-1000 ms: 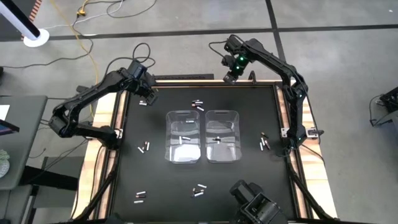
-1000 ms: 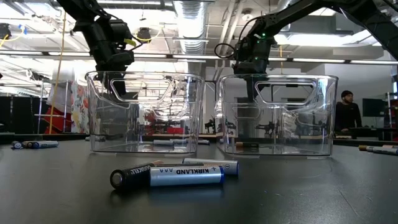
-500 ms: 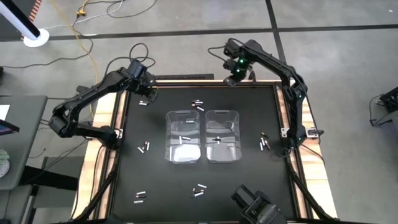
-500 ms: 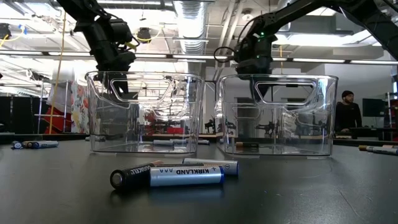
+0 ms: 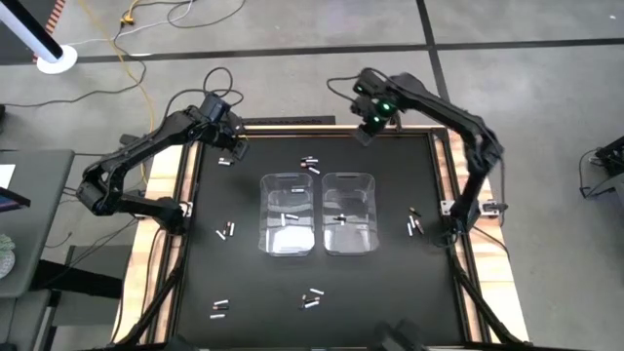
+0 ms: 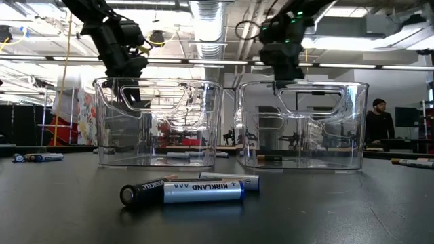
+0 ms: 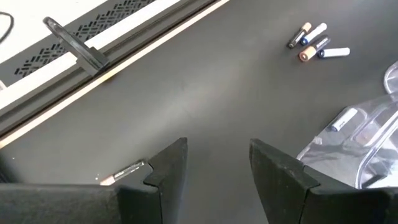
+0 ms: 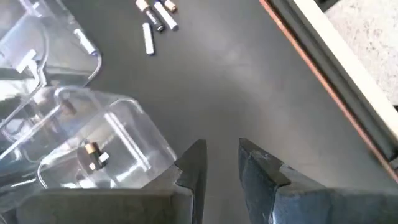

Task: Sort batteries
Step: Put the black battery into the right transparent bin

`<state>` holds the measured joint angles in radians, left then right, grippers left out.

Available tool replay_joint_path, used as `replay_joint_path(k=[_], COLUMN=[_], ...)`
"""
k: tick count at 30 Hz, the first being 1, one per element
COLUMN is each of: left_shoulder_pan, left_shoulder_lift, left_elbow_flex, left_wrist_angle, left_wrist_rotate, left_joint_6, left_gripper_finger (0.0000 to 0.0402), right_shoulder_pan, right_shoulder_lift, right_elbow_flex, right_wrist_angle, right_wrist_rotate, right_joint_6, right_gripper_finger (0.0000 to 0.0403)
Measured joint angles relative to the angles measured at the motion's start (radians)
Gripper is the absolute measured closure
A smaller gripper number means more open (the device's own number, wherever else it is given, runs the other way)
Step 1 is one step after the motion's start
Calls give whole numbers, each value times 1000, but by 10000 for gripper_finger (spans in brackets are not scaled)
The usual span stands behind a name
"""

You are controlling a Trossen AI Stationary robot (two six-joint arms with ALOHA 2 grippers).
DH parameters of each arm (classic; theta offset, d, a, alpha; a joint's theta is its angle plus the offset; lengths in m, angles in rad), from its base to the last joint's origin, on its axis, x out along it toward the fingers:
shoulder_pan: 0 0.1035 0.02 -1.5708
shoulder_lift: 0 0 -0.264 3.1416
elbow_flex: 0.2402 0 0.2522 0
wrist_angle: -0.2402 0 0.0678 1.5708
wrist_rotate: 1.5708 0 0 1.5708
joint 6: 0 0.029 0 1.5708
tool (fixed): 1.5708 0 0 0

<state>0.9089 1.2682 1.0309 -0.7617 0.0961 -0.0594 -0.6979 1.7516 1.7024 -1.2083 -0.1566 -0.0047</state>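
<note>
- Clear plastic bins sit side by side at the desk's (image 5: 390,292) centre: left bin (image 5: 288,214) and right bin (image 5: 349,213), open tops up, likely so each can take one kind of battery.
- Each bin already holds at least one battery; the right bin's looks dark with a coppery end (image 8: 93,152), the left bin's white (image 7: 344,119).
- Most batteries lie loose in small clusters around the bins: one above them (image 5: 310,164), one at left (image 5: 225,231), one at right (image 5: 412,224), two along the bottom (image 5: 312,298) and lower left (image 5: 218,309).
- Left hand (image 5: 230,154) hovers at the upper left of the high view, fingers (image 7: 168,168) parted with nothing between them; a battery (image 7: 124,172) lies just beside one finger, probably its next pick.
- Right hand (image 5: 366,127) hangs at the upper centre near the desk's far edge, fingers (image 8: 261,168) slightly apart and empty, the desk under it bare.
</note>
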Motion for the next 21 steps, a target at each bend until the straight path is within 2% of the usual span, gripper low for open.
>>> replay_joint_path(k=[4, 10, 15, 21], left_shoulder_pan=[-1, -1, -1, -1], left_shoulder_lift=[0, 0, 22, 93], left_elbow_flex=[0, 0, 0, 0], left_wrist_angle=[5, 9, 0, -71], left_wrist_rotate=[1, 2, -22, -72], left_joint_6=[-17, 94, 126, 156], left_gripper_finger=[233, 233, 233, 228], right_shoulder_pan=[12, 20, 20, 6], right_shoulder_lift=[-169, -376, -477, -505], right_elbow_flex=[-208, -417, -512, -548], right_wrist_angle=[81, 179, 241, 273], right_wrist_rotate=[0, 0, 0, 0], right_joint_6=[47, 125, 147, 147], right_gripper_finger=[296, 296, 296, 296])
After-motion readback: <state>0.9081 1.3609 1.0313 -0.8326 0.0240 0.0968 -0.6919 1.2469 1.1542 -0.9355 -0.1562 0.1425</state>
